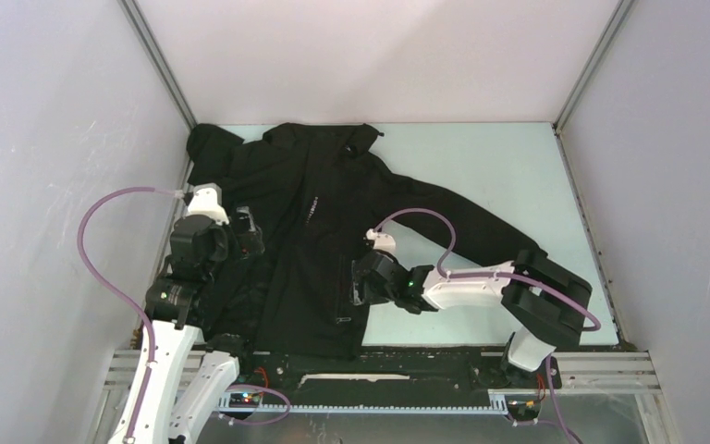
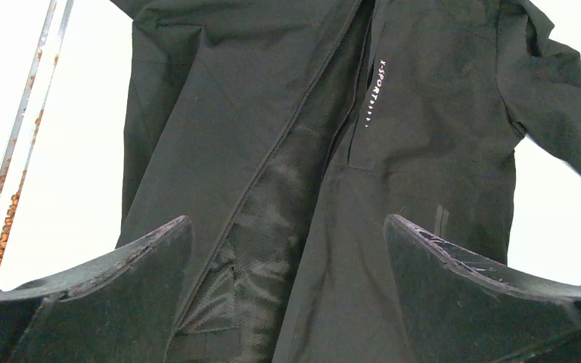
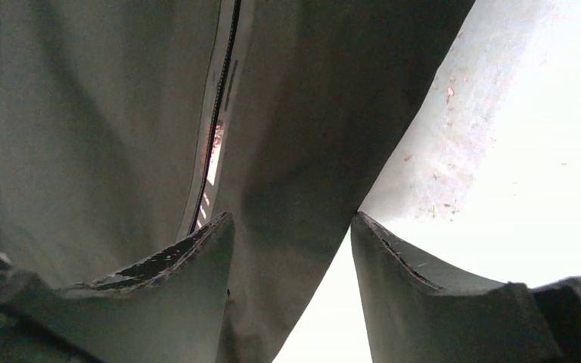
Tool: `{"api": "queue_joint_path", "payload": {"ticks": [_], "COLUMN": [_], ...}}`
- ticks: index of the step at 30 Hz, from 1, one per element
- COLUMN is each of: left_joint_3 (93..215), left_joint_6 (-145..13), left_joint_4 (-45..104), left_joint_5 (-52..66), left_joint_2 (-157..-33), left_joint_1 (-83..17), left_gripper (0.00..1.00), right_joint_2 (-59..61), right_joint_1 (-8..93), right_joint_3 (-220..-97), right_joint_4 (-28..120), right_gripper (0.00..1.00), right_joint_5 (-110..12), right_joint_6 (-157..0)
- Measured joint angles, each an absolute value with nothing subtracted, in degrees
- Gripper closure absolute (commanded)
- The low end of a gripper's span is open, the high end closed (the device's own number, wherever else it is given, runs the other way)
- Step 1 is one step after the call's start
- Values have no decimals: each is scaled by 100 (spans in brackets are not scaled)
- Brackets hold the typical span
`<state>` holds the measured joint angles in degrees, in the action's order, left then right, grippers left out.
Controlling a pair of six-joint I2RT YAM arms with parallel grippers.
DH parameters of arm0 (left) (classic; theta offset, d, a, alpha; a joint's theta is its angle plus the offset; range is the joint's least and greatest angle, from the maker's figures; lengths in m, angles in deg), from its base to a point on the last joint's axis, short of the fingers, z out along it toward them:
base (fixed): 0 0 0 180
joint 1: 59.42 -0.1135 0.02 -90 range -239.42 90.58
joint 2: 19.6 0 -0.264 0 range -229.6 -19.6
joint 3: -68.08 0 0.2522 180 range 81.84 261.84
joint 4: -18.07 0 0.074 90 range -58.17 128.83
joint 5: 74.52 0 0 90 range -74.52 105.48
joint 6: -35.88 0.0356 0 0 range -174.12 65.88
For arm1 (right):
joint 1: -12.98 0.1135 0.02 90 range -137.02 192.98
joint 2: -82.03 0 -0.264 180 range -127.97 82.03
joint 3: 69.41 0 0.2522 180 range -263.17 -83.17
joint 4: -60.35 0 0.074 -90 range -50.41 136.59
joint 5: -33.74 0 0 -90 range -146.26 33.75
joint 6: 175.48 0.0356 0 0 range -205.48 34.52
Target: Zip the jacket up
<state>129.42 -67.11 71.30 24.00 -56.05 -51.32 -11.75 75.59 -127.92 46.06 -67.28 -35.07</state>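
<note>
On the pale green desk (image 1: 518, 166), between grey walls (image 1: 37, 139), the jacket (image 1: 305, 240) sprawls toward the left edge; left hand (image 2: 287, 223) and right hand (image 3: 291, 219) both have fingers spread apart.

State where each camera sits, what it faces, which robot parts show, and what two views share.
Top external: above and behind the robot, looking down on the table; left end effector and right end effector show, at the jacket.
Left wrist: on the left wrist, facing the jacket's open front; its open end effector shows.
Right wrist: on the right wrist, close over the jacket's edge; its open end effector shows.
Shared: top and left wrist views show the white lettering.
</note>
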Motion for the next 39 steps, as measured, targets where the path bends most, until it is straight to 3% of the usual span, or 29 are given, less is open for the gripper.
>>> {"api": "queue_joint_path", "payload": {"ticks": [4,9,14,22,28,32,36,39], "left_joint_3": [12942,12942,12942,12942,12942,12942,12942,12942], "left_joint_6": [-6709,-6709,-6709,-6707,-6707,-6707,-6705,-6705], "left_joint_4": [7119,7062,7047,7047,7042,7027,7016,7007], "left_joint_5": [2363,2314,2275,2260,2242,2212,2161,2124], "left_joint_2": [-5605,-5605,-5609,-5723,-5723,-5738,-5747,-5764], "left_joint_1": [-5134,-5134,-5134,-5134,-5134,-5134,-5134,-5134], "left_gripper": [0,0,0,0,0,0,0,0], "right_joint_2": [-1429,-1606,-1621,-1621,-1483,-1282,-987,-622], "right_joint_1": [7764,7937,7878,7131,6108,5681,5681,5751], "right_joint_3": [-13048,-13184,-13190,-13194,-13118,-13039,-13022,-13022], "right_joint_4": [4472,4357,4151,4094,4287,4427,4435,4276], "right_gripper": [50,69,100,100,100,80,54,43], "right_joint_5": [-7314,-7930,-8459,-8881,-8525,-8182,-7967,-7937], "right_joint_6": [-3457,-3341,-3373,-3736,-4191,-4460,-4718,-4860]}}
